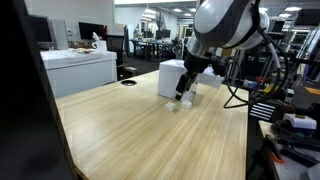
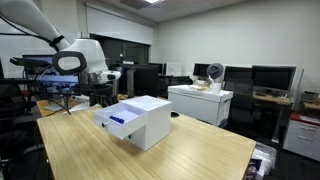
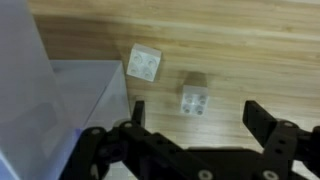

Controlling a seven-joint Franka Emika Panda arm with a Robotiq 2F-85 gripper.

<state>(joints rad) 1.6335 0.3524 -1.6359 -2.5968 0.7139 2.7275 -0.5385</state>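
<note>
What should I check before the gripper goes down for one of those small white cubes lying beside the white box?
1. Jaws open: ok. The gripper is spread wide in the wrist view.
2. Gripper empty: ok. Nothing sits between the fingers.
3. Line-up: ok, roughly. The nearer cube lies just ahead, between the two fingers.
4. Neighbour clear: ok. The farther cube lies apart from the nearer one.
5. Room beside the white box: cannot tell. One finger looks close to its edge.
6. Height above the table: ok. The fingers are still clear of it.
</note>
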